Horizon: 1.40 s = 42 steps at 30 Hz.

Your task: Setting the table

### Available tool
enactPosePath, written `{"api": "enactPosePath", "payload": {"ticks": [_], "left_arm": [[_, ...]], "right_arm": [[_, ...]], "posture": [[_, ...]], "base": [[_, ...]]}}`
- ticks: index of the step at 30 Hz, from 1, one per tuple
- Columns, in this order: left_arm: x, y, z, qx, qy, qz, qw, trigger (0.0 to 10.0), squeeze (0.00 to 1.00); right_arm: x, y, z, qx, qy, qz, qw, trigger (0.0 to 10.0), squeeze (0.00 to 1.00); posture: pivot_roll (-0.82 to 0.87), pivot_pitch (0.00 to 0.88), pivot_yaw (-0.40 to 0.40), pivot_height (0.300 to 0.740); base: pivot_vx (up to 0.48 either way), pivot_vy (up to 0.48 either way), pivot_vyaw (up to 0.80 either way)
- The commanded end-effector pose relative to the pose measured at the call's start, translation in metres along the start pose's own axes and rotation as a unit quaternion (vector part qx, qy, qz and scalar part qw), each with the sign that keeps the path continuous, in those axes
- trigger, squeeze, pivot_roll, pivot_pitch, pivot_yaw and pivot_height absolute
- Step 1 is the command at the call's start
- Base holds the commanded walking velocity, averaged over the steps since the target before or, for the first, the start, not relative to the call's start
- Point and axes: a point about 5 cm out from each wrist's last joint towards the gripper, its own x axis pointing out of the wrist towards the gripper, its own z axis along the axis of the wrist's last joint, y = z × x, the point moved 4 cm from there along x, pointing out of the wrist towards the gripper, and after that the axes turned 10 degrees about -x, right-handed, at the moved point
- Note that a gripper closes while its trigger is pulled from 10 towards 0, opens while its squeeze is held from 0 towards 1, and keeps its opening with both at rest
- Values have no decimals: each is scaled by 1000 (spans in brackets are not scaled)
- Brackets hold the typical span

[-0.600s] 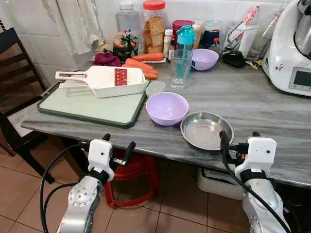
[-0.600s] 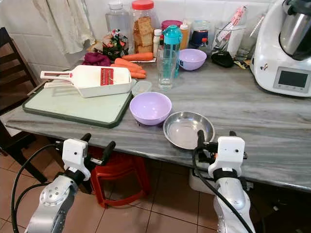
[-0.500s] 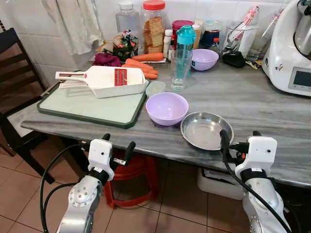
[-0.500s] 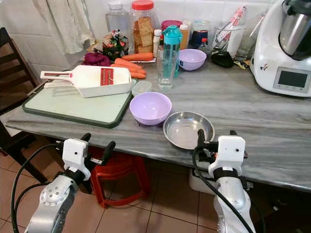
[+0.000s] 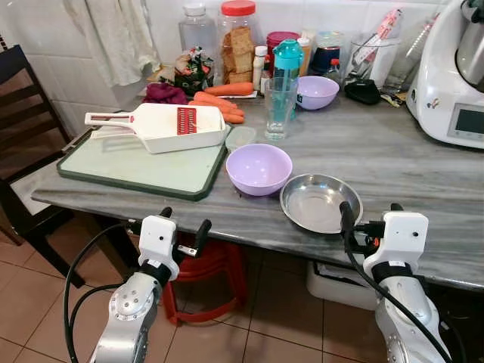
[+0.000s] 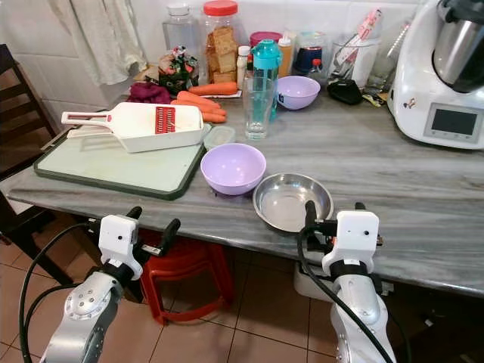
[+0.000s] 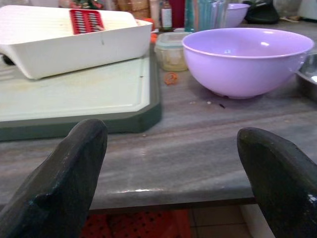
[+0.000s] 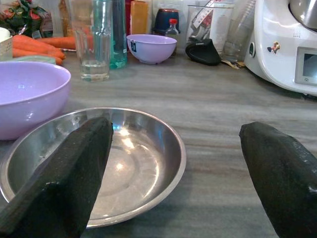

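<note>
Left eye view gives me the grey marble table (image 5: 393, 155) from above, with both arms raised at its near edge; my right tool (image 5: 368, 215) sits at the near rim of the steel bowl (image 5: 321, 202), its fingers (image 8: 64, 173) spread wide with nothing between them, one finger lying over the bowl's rim in the right wrist view; my left tool (image 5: 184, 224) hangs just above the table edge, fingers (image 7: 59, 183) likewise parted and empty, facing the green cutting board (image 5: 136, 162) and the nearer purple bowl (image 5: 259, 168); that purple bowl stands just beside the steel bowl, left of it; a white slicer (image 5: 162, 125) rests on the board; behind it lie carrots (image 5: 219, 102); a drinking glass (image 5: 280, 107) stands further back with a teal bottle (image 5: 288, 64) behind it and a second purple bowl (image 5: 318, 91) beyond; a white kitchen machine (image 5: 454, 76) occupies the far right.
</note>
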Motion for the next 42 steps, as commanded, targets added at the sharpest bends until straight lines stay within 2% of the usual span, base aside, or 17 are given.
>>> {"api": "enactPosePath", "payload": {"ticks": [1, 6, 35, 42], "left_arm": [[3, 2, 2, 8, 1, 4, 1000, 10000, 0], [4, 2, 2, 9, 2, 6, 1000, 10000, 0], [7, -2, 0, 12, 10, -6, 1000, 10000, 0], [9, -8, 5, 11, -2, -28, 1000, 10000, 0]], "right_arm": [[1, 1, 2, 2, -3, 4, 1000, 10000, 0], [2, 2, 2, 2, -3, 5, 1000, 10000, 0], [7, 5, 0, 14, 3, 6, 1000, 10000, 0], [8, 4, -2, 15, 6, 5, 1000, 10000, 0]], "posture": [[-50, 0, 37, 740], [-50, 0, 37, 740], [-48, 0, 43, 740], [-48, 0, 42, 740]], "base": [[0, 0, 0], [0, 0, 0], [-379, 0, 0], [-191, 0, 0]]}}
